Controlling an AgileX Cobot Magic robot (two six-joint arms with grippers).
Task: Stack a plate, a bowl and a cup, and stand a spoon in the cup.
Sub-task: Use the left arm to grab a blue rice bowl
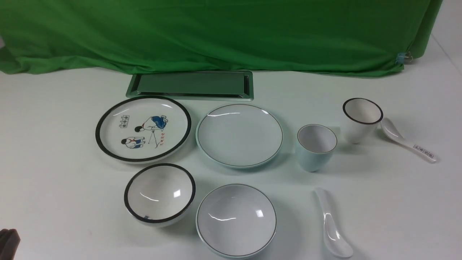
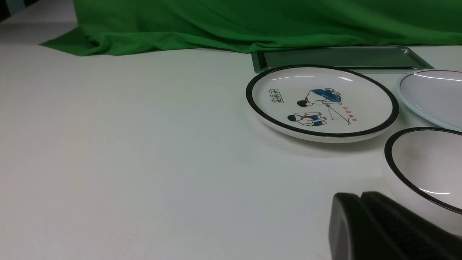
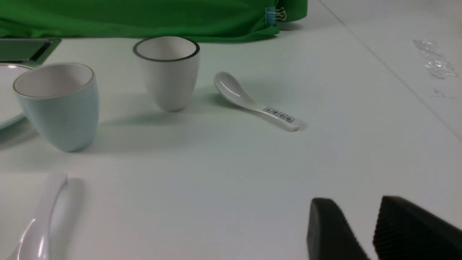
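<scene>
The plain pale blue-white plate [image 1: 240, 135] lies at the table's middle; its edge also shows in the left wrist view [image 2: 433, 94]. The pale bowl [image 1: 236, 220] sits in front of it. The pale blue cup [image 1: 317, 147] stands upright to the plate's right and shows in the right wrist view [image 3: 57, 106]. The plain white spoon [image 1: 332, 224] lies in front of the cup, bowl end nearest me; its handle shows in the right wrist view [image 3: 36, 224]. My left gripper [image 2: 361, 196] is shut and empty at the front left corner [image 1: 9, 243]. My right gripper [image 3: 355, 204] is slightly open and empty, out of the front view.
A black-rimmed cartoon plate [image 1: 143, 128] and a black-rimmed bowl [image 1: 160, 194] sit left of the pale set. A white tapered cup [image 1: 362, 119] and a marked spoon [image 1: 408, 141] are at the far right. A metal tray [image 1: 191, 85] lies before the green cloth [image 1: 216, 32].
</scene>
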